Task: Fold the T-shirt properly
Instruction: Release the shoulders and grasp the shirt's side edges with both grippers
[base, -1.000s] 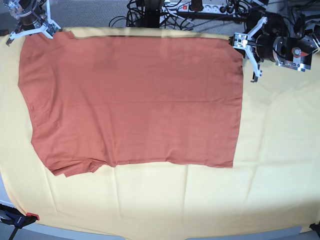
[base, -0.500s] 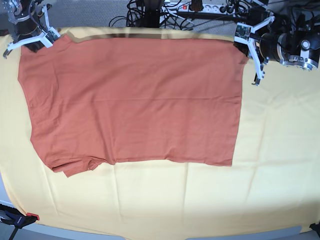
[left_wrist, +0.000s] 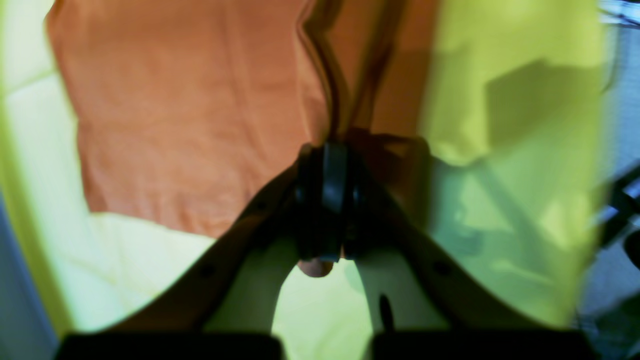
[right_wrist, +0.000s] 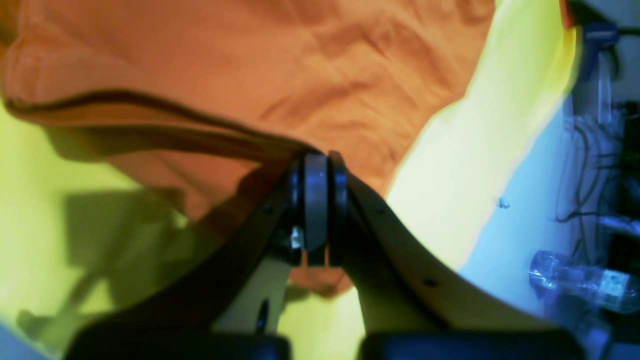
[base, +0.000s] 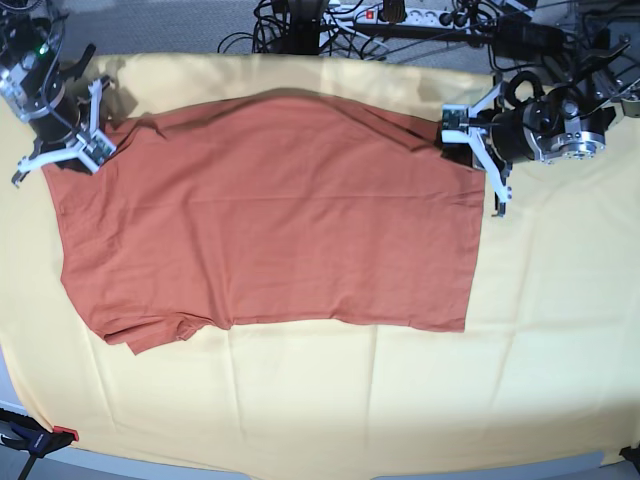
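T-shirt (base: 270, 230), plain rust-orange, lies across the upper middle and left of the pale-yellow cloth (base: 350, 400) in base view. Far edge is pinched at two places, one by each gripper.

Left gripper (left_wrist: 327, 150): fingers together, clamped on a fold of the T-shirt. Base view puts it at the shirt's far right corner area. Left wrist view shows the fabric running up from the fingertips as a raised ridge, with darker folds beside it; a small bit of shirt pokes out below the fingers.

Right gripper (right_wrist: 316, 160): fingers together, clamped on the T-shirt near its far left corner in base view. Right wrist view has a lifted fold with a dark gap under it, running from the fingertips to the left side; shadow falls on the cloth below.

Far edge between the grippers bows up toward the back of the table in base view. Near edge is fairly straight on the right, bunched and uneven at the lower left. A crease crosses the shirt sideways.

Dark cables (base: 290, 28) behind the cloth. Black part with a red piece (base: 64, 433) at the lower left corner.

Labels: no brand or text I can read.
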